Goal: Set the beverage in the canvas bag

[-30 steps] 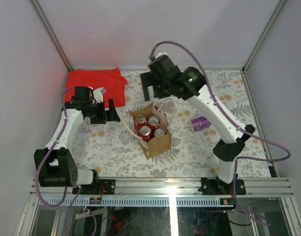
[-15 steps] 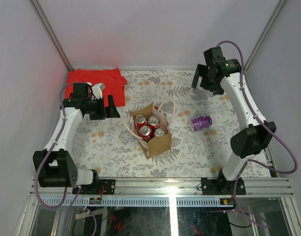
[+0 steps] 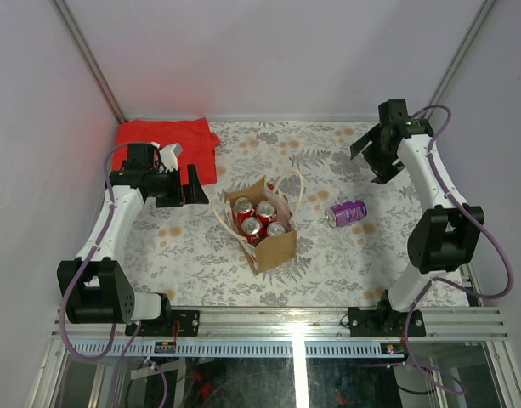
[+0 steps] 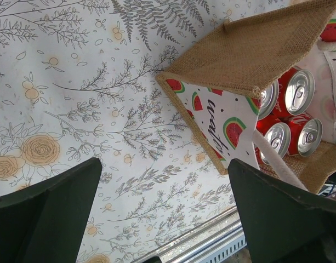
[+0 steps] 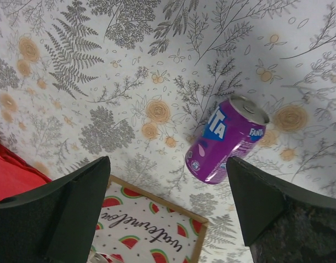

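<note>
The canvas bag stands open mid-table, tan with cream handles, holding several red cans. A purple Fanta can lies on its side on the floral cloth, right of the bag. My right gripper is open and empty, raised behind and right of the purple can. In the right wrist view the can lies between the spread fingers, below them, with the bag's watermelon lining beside it. My left gripper is open and empty, left of the bag. The left wrist view shows the bag and red cans.
A folded red cloth lies at the back left, behind my left gripper, and its edge shows in the right wrist view. The metal rail runs along the table's near edge. Grey enclosure walls stand on three sides.
My right arm has swung from above the bag's back side out to the far right, then lowered toward the purple can. The left arm, bag and cans have not moved.
</note>
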`<move>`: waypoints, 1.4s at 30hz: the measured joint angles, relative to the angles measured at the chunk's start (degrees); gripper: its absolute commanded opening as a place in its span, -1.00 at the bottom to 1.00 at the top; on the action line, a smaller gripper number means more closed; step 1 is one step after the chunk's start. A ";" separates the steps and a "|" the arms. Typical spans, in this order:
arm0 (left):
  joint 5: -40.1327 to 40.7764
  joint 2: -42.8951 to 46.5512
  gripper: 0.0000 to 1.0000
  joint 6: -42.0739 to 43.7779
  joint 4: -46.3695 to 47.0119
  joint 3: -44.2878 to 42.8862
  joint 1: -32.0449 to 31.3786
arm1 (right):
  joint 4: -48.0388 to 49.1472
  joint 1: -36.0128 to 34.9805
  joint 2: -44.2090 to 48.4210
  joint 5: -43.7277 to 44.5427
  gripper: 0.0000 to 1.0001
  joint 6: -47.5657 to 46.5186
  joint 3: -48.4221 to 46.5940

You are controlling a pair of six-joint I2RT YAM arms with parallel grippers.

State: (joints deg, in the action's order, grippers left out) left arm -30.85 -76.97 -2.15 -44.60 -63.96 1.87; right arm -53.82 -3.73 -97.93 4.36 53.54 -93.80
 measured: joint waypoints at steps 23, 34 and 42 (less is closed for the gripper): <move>-0.26 0.00 0.99 -0.42 0.87 1.75 0.00 | -0.94 0.70 -3.69 -5.68 0.96 11.17 12.70; -0.24 0.00 0.99 -0.39 1.01 2.08 0.00 | 1.27 2.29 -6.38 -7.54 1.00 10.86 15.13; -0.24 0.00 0.99 -0.39 1.20 2.10 0.00 | 2.54 2.78 -7.85 -8.52 1.00 10.05 15.37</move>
State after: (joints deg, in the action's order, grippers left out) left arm -31.09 -76.97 -2.55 -43.40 -61.87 1.87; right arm -51.29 -0.95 -105.78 -4.16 63.59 -78.43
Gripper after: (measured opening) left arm 0.995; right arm 0.995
